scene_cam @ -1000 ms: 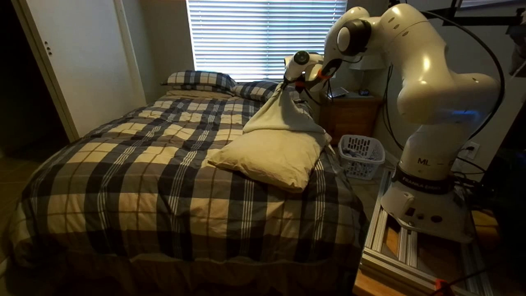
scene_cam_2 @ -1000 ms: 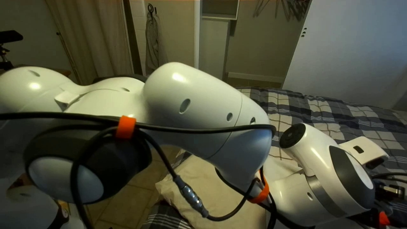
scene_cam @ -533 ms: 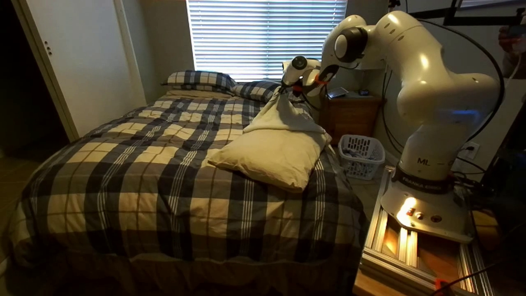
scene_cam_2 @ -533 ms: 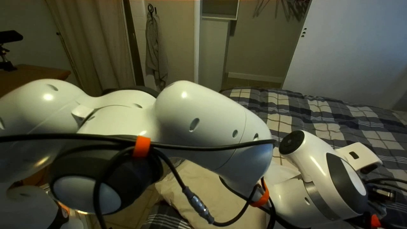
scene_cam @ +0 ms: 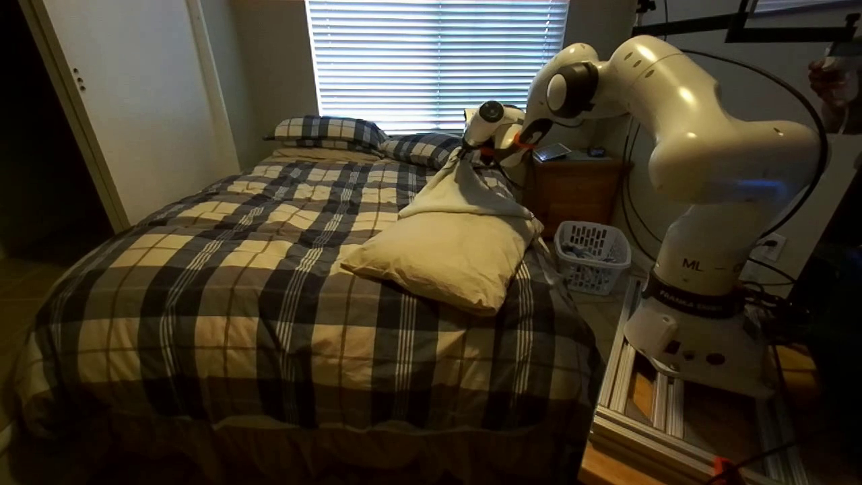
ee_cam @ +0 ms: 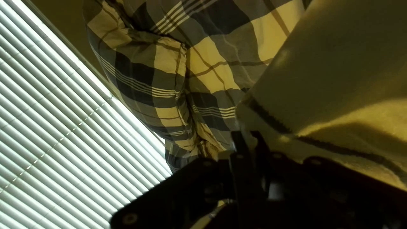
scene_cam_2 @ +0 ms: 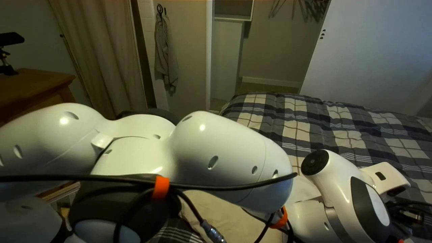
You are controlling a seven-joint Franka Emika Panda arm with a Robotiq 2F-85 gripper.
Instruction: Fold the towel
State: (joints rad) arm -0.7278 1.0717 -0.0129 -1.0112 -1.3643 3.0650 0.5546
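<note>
A pale towel (scene_cam: 461, 192) lies over the far part of a beige pillow (scene_cam: 441, 256) on the bed. One part of the towel is pulled up into a peak at my gripper (scene_cam: 463, 149), above the pillow. In the wrist view the towel (ee_cam: 334, 70) fills the right side, and a fold of it passes between the closed fingers of my gripper (ee_cam: 246, 135). In an exterior view only a bit of the towel (scene_cam_2: 302, 187) shows behind the arm, and the fingertips are hidden there.
The plaid bed (scene_cam: 269, 283) spreads around the pillow. Plaid pillows (scene_cam: 330, 129) lie at its head by the window blinds (scene_cam: 438, 60). A nightstand (scene_cam: 572, 192) and a white laundry basket (scene_cam: 592, 256) stand between bed and robot base. A hand (scene_cam: 832, 81) shows at the right edge.
The arm has sunk lower, and my gripper has come down a little with the towel's peak. The towel's lower part and the pillow stay in place.
</note>
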